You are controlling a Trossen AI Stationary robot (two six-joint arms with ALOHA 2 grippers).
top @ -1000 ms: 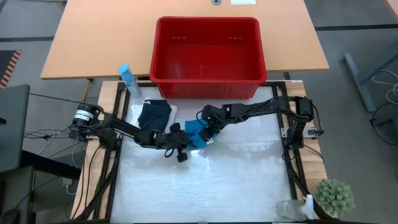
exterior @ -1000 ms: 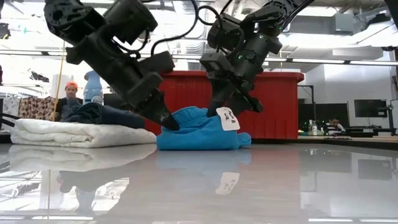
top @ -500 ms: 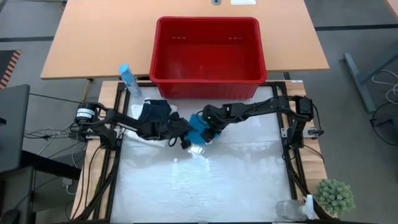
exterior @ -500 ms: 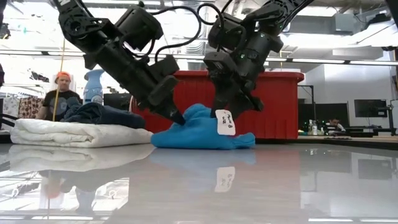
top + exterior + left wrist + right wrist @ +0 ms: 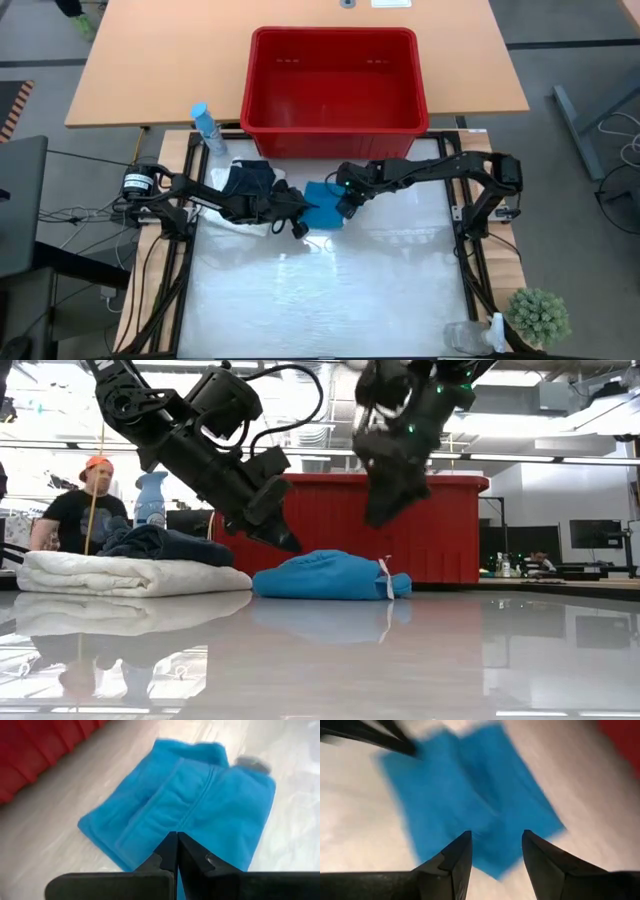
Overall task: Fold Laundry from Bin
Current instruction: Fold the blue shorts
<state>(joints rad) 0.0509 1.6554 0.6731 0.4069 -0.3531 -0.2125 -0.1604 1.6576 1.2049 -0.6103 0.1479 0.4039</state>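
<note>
A small teal-blue cloth (image 5: 325, 215) (image 5: 325, 572) lies folded and flat on the glossy table, with a white tag at its right end. My left gripper (image 5: 292, 546) (image 5: 176, 836) is shut and slants down at the cloth's left edge. My right gripper (image 5: 383, 515) (image 5: 495, 834) hangs open above the cloth, clear of it. To the left, a dark navy cloth (image 5: 248, 183) rests on a folded white one (image 5: 130, 573). The red bin (image 5: 335, 33) stands behind them on the wooden table. My left gripper points its shut fingertips (image 5: 172, 842) slanting down from the table's left at the teal cloth's left edge (image 5: 275, 575). I cannot tell whether the tips touch the cloth or stop just above it.
A blue spray bottle (image 5: 205, 125) stands left of the bin. A small green plant (image 5: 538, 315) sits at the near right corner. A person (image 5: 85, 510) sits in the room beyond the table. Bare table lies in front of the cloths.
My right gripper has risen off the teal cloth and tipped more steeply down. The cloth's raised hump with the tag has dropped flat onto the table. My left gripper has swung toward the far edge and then kept still at the cloth's left edge.
</note>
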